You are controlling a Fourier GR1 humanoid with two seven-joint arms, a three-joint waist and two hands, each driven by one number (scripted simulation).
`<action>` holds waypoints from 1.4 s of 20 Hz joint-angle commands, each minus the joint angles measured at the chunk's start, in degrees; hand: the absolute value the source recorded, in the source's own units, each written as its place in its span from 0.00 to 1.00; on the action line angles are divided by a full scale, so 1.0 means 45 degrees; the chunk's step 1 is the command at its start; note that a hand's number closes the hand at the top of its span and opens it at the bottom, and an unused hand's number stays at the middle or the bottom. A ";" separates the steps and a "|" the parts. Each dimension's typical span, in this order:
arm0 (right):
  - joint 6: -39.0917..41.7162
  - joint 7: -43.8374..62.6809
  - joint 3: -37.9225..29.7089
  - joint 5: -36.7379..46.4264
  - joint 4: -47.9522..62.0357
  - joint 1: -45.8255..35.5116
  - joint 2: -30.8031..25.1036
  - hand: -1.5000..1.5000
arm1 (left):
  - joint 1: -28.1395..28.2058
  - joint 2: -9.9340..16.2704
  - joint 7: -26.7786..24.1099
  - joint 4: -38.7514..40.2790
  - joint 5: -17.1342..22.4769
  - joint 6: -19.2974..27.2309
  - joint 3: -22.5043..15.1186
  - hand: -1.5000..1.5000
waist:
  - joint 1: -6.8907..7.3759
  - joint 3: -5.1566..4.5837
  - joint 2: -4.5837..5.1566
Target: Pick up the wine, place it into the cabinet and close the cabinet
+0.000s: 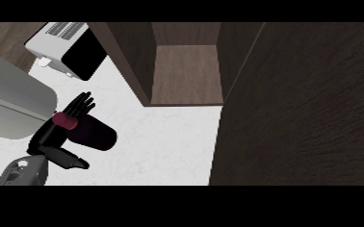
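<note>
Left hand open around wine bottle [91, 132], over white counter [163, 149].

Lying tilted, red cap toward fingers [80, 103], which are straight and spread; sitting left of open cabinet [181, 72], outside it. Cabinet door [292, 110] standing open at right. Toaster [68, 48] showing at upper left. Right hand out of view.
</note>
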 commanded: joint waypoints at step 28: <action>0.0250 0.0028 0.0235 -0.0498 -0.0521 0.0380 0.0097 0.00 | -0.2103 -0.1171 -0.4234 0.5263 -0.0491 -0.0944 -0.1432 0.00 | -0.0169 -0.0024 0.0060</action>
